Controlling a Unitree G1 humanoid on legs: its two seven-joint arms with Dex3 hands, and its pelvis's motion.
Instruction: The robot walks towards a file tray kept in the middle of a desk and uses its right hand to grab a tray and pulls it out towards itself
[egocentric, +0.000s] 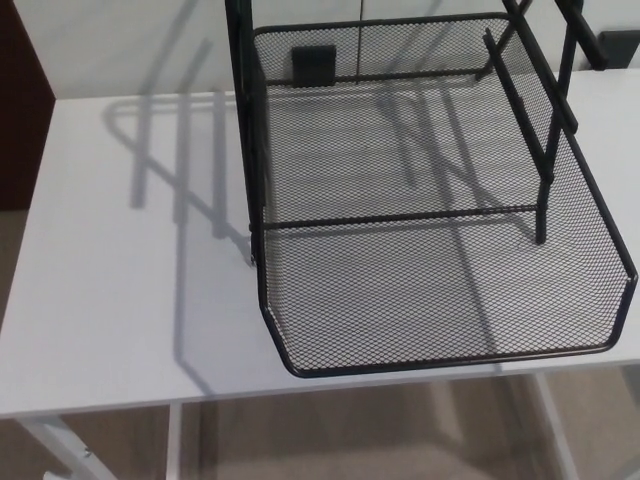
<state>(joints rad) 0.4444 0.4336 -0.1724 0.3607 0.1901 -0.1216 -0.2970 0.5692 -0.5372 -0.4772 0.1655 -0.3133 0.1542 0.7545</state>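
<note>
A black wire-mesh file tray (420, 290) lies on the white desk (120, 300), slid out from its black metal frame (245, 130). The tray's front rim (440, 362) reaches the desk's near edge. Frame uprights (548, 170) rise on the right side and run out of the top of the picture. The tray holds nothing. Neither of my hands shows in the head view.
The rack casts long shadows (180, 190) over the left part of the desk. A dark brown panel (20, 110) stands at the far left. White desk legs (60, 445) and beige floor (330, 440) show below the near edge. A small black object (615, 45) sits at the far right.
</note>
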